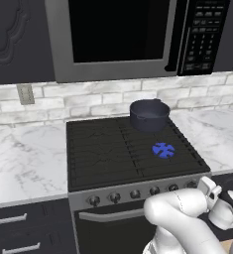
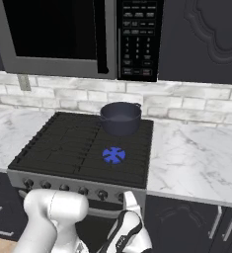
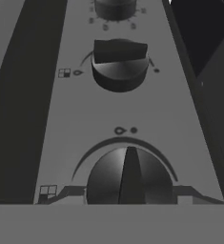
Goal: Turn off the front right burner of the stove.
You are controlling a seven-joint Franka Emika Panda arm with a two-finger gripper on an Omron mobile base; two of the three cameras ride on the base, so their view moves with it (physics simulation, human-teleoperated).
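The wide gas stove (image 1: 133,149) with its black grated cooktop sits between white marble counter (image 1: 24,158) stretches. Its front right burner (image 1: 163,150), a small round one, carries a blue petal-shaped flame ring, just in front of a dark round pot (image 1: 149,115). Both base views show this flame and the steel knob strip (image 2: 63,187), with the white arm low before the oven door. The hand view looks close along the strip: a nearest round dark knob (image 3: 128,178) has its ridge in line with the view, and a second knob (image 3: 119,64) lies beyond. I cannot tell how far the jaws are parted.
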